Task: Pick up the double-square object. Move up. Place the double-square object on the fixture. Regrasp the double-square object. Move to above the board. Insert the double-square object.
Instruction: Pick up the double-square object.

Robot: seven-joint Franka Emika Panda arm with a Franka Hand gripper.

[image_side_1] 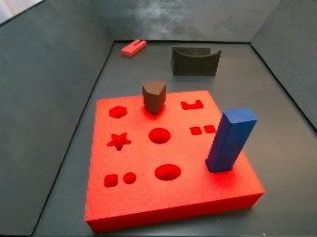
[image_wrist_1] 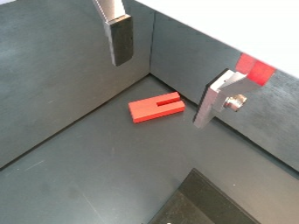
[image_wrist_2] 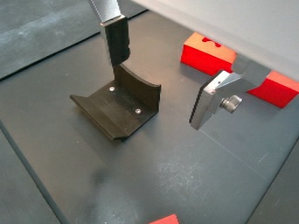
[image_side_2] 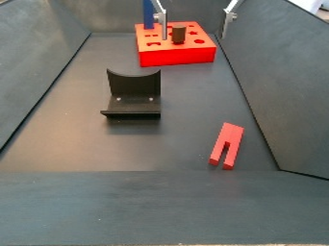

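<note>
Nothing is held yet: the pincer [image_wrist_1: 163, 74] hangs with its two silver fingers [image_wrist_1: 118, 39] spread wide, empty air between the dark pads. The double-square object [image_wrist_1: 155, 108] lies flat on the dark floor near one wall, apart from everything else, with a forked end showing in a wrist view and in a side view [image_side_2: 228, 144].

My guess is that the pick-up is the risky part. The bar is thin and lies low, so the fingers could strike the floor before they close, or close on the forked end and let it swivel. It also rests close to the wall, and a finger coming down on that side might catch the panel. A crooked grasp here would carry through to the fixture [image_side_2: 131, 94] and spoil the regrasp.

Each camera adds its own piece. A wrist view shows the fixture [image_wrist_2: 121, 107] just below the fingers, its curved notch empty, while the other wrist view shows the bar and only an edge of the fixture. A side view gives the board [image_side_1: 186, 199] up close, with the brown peg [image_side_1: 154, 95] and the tall blue block [image_side_1: 231, 141] standing in it; the pincer is out of that shot. The opposite side view shows the bar and fixture well apart, and the fingers [image_side_2: 152, 10] only just visible above the far board.
</note>
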